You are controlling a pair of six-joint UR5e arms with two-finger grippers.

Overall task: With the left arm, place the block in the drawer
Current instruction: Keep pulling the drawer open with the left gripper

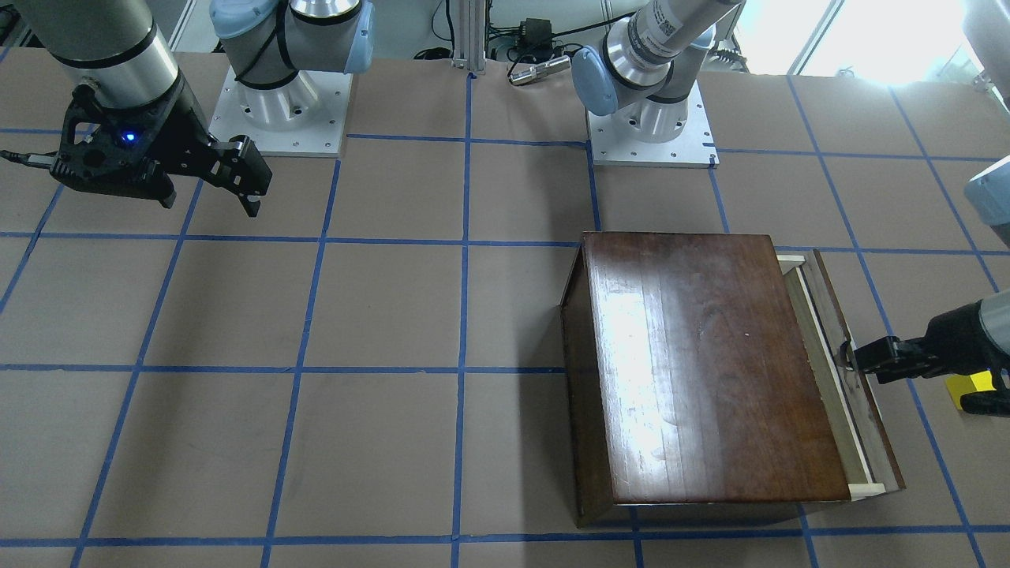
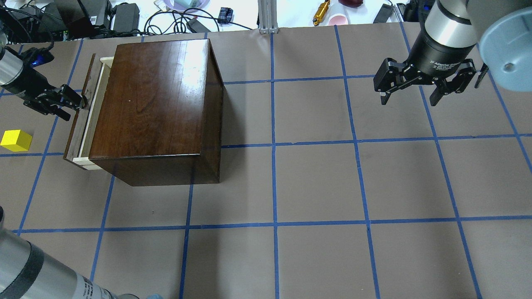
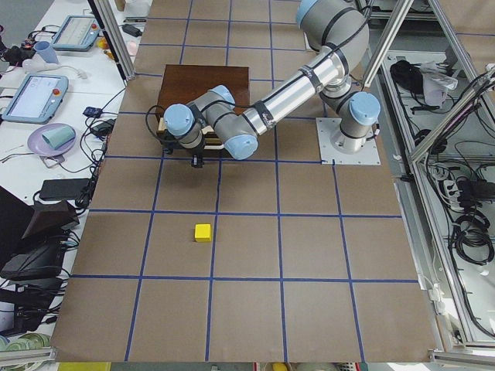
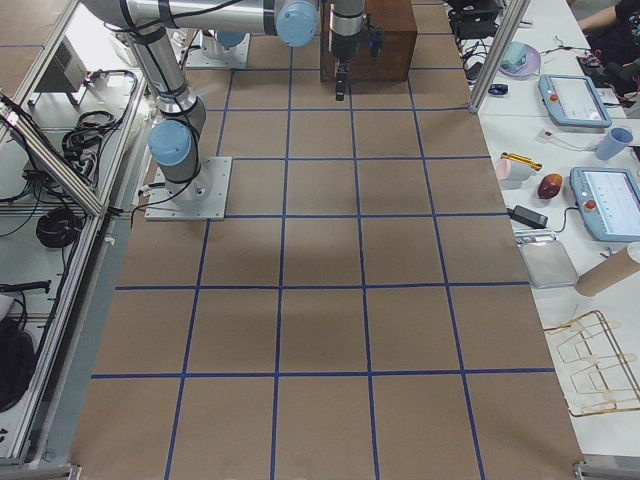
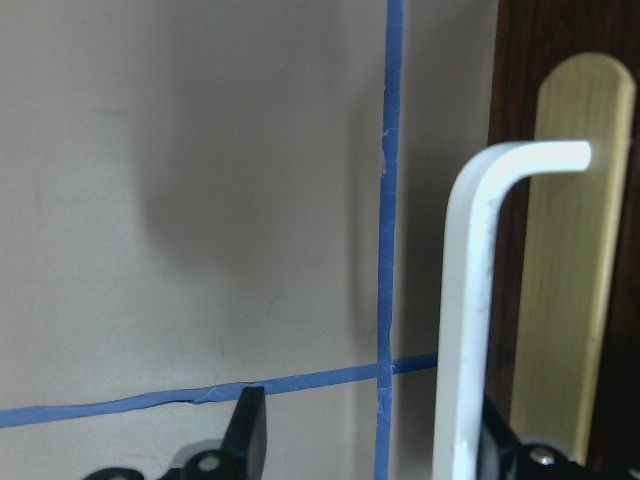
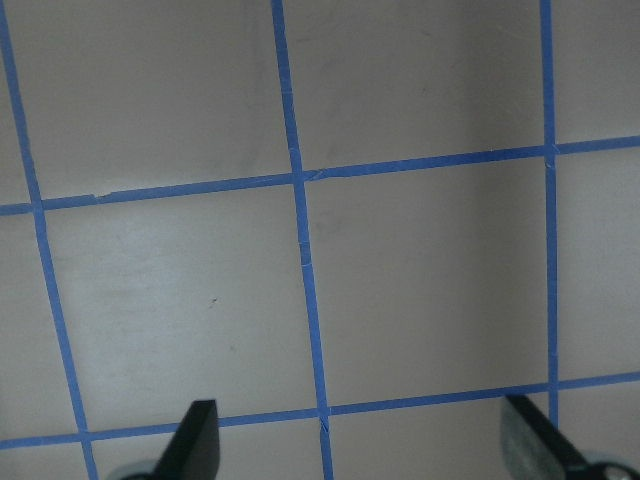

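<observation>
The dark-brown cabinet [image 2: 153,99] stands on the left half of the table, and its drawer [image 2: 88,112] is pulled out a short way toward the table's left end. My left gripper [image 2: 75,107] is at the drawer's front panel. In the left wrist view it [image 5: 374,440] is open, with the white drawer handle [image 5: 465,300] between the fingers, close to the right one. The yellow block [image 2: 16,140] lies on the table beside and apart from that gripper, outside the drawer. My right gripper [image 2: 409,101] hangs open and holds nothing, above the right side of the table.
Both arm bases [image 1: 280,110] [image 1: 651,126] are bolted at the robot's edge. Cables, cups and power bricks [image 2: 124,14] crowd the bench beyond the far edge. Side tables carry tablets [image 3: 39,93]. Brown table surface with blue tape lines surrounds the cabinet.
</observation>
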